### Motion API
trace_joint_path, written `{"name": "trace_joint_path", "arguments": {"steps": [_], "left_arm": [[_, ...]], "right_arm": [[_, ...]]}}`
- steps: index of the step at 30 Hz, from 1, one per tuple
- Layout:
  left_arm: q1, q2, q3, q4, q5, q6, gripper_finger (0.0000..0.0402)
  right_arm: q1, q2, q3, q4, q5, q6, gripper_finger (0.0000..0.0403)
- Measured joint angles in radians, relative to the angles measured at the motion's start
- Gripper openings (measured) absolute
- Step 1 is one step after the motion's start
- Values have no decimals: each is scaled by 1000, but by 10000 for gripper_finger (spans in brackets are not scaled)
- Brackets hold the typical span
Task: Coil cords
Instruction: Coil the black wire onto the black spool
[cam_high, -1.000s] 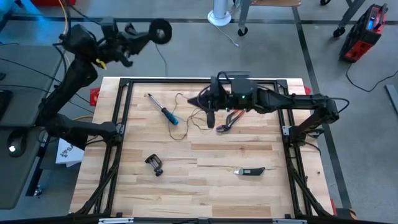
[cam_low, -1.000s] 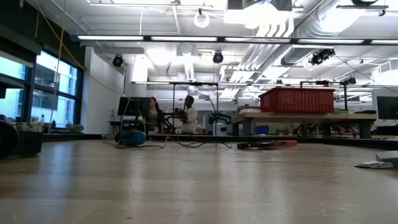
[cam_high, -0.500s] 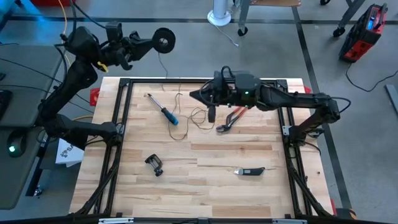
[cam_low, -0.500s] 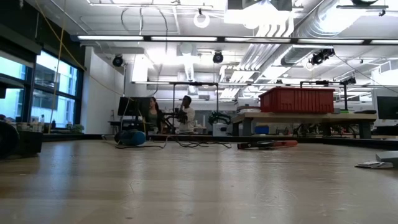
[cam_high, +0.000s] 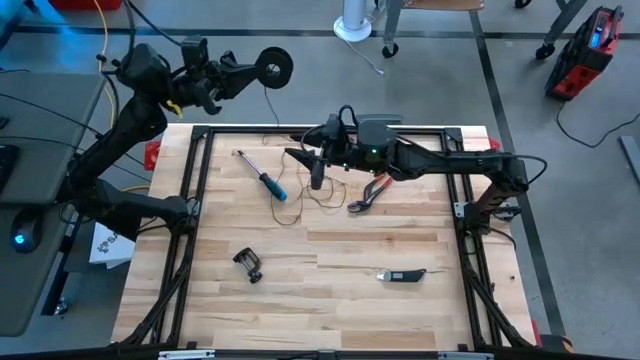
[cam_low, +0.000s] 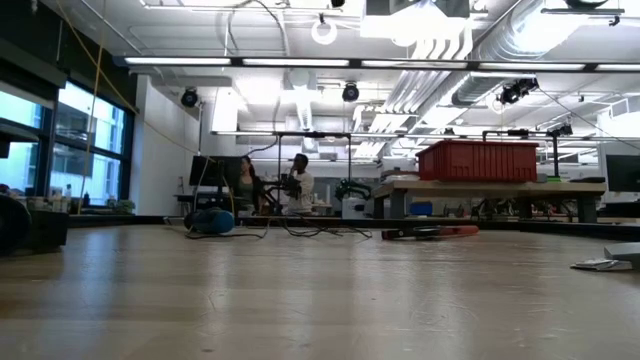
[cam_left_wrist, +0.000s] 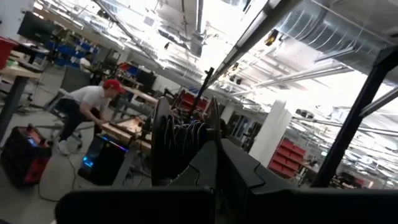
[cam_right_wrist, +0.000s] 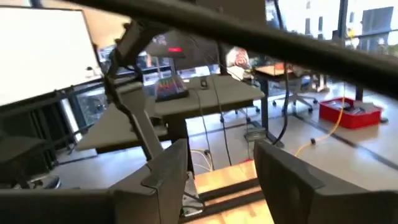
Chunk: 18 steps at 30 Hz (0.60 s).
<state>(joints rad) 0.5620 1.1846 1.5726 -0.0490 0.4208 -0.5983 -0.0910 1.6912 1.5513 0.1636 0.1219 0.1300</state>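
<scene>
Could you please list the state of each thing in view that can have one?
Reel: held off the table's far edge, partly wound.
Cord: loose on the table.
Left gripper: shut on the reel.
Right gripper: open, empty, above the cord.
Pliers: lying with handles apart.

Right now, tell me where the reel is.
High view: the reel sits in the left end effector, raised beyond the table's far left corner.

1. A large open workshop or lab was shown.
2. Exposed ceiling ducts (cam_low: 440, 60) and strip lights were seen overhead.
3. Workbenches, a red bin (cam_low: 478, 160) and seated people (cam_low: 298, 185) were visible beyond.
</scene>
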Motion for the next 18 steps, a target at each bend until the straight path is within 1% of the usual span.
{"name": "trace_joint_path", "arguments": {"steps": [6, 10, 13, 18], "left_arm": [[-18, 22, 0, 48, 8, -14, 0], [-29, 31, 0, 70, 6, -27, 0], [-36, 32, 0, 72, -2, -21, 0], [-36, 30, 0, 81, -15, -20, 0]], "right_arm": [[-30, 8, 0, 5, 15, 1, 181], [-41, 9, 0, 1, 73, 1, 181], [-47, 9, 0, 21, 53, 13, 181], [-46, 8, 0, 38, -26, 39, 181]]}}
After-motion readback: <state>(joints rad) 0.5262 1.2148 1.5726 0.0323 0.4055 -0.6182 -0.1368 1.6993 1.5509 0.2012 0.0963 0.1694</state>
